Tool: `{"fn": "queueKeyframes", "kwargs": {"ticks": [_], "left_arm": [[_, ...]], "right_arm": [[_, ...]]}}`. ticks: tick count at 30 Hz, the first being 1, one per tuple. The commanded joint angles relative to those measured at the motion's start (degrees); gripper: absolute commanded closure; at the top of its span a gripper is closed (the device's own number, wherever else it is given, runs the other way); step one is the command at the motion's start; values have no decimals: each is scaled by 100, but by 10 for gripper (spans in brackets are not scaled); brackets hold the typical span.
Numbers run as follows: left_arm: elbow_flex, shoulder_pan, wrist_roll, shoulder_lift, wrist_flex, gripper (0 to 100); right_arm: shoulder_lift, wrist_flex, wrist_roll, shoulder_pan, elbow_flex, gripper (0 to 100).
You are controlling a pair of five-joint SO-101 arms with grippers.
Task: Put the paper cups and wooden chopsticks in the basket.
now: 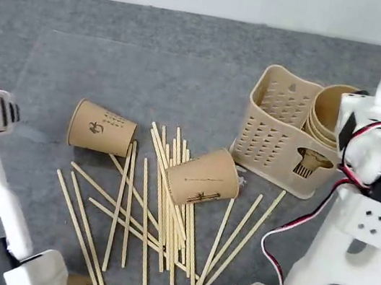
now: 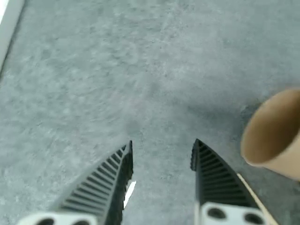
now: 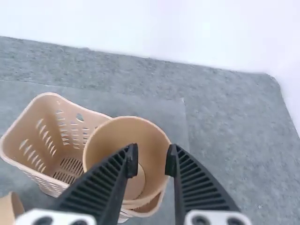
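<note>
Receiving container: basket (image 1: 267, 142) (image 3: 33, 140), beige with perforated walls, standing upright on the grey mat (image 1: 154, 56) and divided into two compartments.
Compartment one: on the basket side that faces the loose items. Its slotted floor and inner walls are fully exposed in the right wrist view.
Compartment two: on the far side of the basket from the loose items. It holds a stack of paper cups (image 1: 329, 111) (image 3: 105, 140), nested mouth up, with rims standing above the basket rim.
Right gripper (image 3: 151, 152): directly over the stack in the basket. The fingers are parted by a narrow gap and grasp nothing, and the inside of the top cup shows between them.
Left gripper (image 2: 161, 143): well apart from the basket, low over the mat. The fingers are partly open, released, with bare mat between them.
Near cup (image 1: 203, 177): outside the basket, just beside compartment one, lying on its side across the chopsticks.
Far cup (image 1: 101, 128) (image 2: 274, 133): outside the basket, farther from it than the near cup, lying on its side on the mat. It is close to one finger of the left gripper.
Wooden chopsticks (image 1: 167, 215): outside the basket, lying flat on the mat. They are scattered and crossing, spreading from beside the basket base out past the far cup, and several pass under the near cup.
</note>
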Motion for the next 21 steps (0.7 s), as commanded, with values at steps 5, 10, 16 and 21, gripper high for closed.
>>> {"fn": "queueKeyframes", "kwargs": {"ticks": [5,10,16,21], "left_arm": [[-163,677,-466,-237,255,798],[-242,949,-712,-220,185,798],[-470,1204,-1055,-158,211,798],[-1508,1424,-1442,818,905,798]], "right_arm": [[453,-75,-44,-189,-149,876],[40,-57,-44,-224,-176,876],[-804,734,-9,-585,-176,877],[-857,1701,-44,-1552,-132,877]]}}
